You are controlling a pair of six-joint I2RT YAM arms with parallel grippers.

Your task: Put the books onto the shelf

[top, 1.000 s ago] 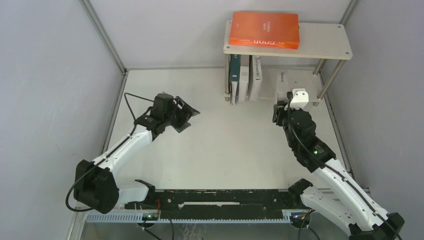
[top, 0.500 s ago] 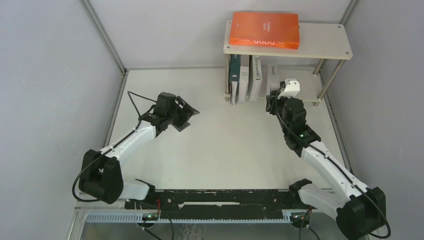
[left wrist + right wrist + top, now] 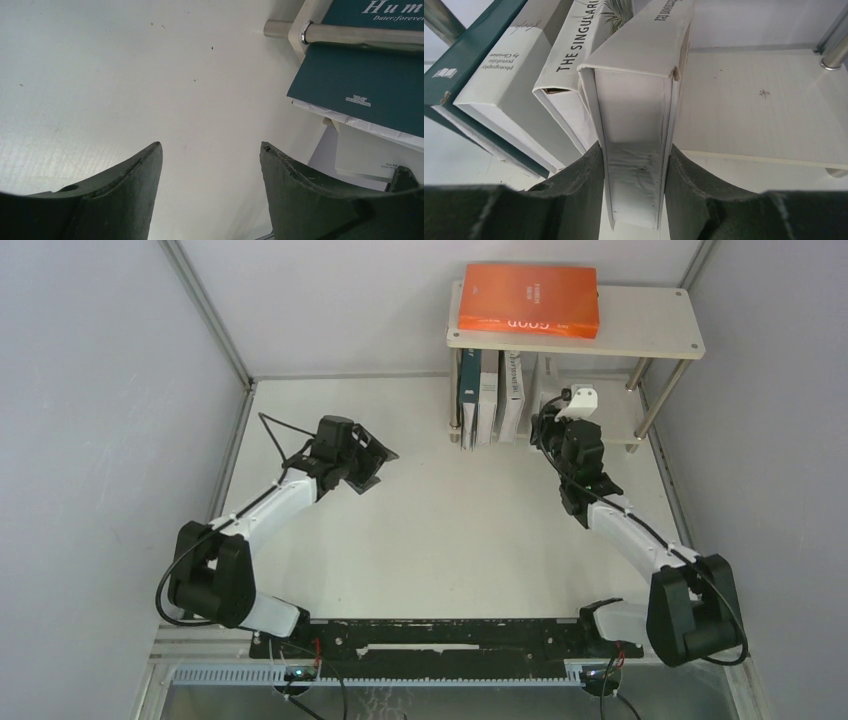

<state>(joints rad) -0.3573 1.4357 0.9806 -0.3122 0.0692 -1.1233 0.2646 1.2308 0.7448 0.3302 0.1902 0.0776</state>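
Four of the five books look settled on the shelf [image 3: 650,325]. The orange book [image 3: 528,298] lies flat on the top board. On the lower board [image 3: 749,115] three stand in a row, leaning over: the dark teal book [image 3: 449,67] at the left end, the grey-white book [image 3: 499,75] against it, then the palm-leaf book [image 3: 574,55].

The fifth, a white book [image 3: 634,100], is in hand. The right gripper [image 3: 634,146] is clamped on its near end, one finger pressed to each cover, and holds it upright, spine up, just right of the palm-leaf book but not touching it. Its far end reaches in over the lower board while the gripped end overhangs the board's front edge. The wrist view does not show whether its bottom edge rests on the board.

The left gripper [image 3: 211,146] hangs over the bare table [image 3: 450,530], jaws spread with nothing between them, pointing toward the shelf's left end, where the teal cover shows.

No book lies on the table in the overhead view. So the task appears nearly complete. What seems left is to slide the white book further in, let go, and draw the arm back without tipping the leaning row.
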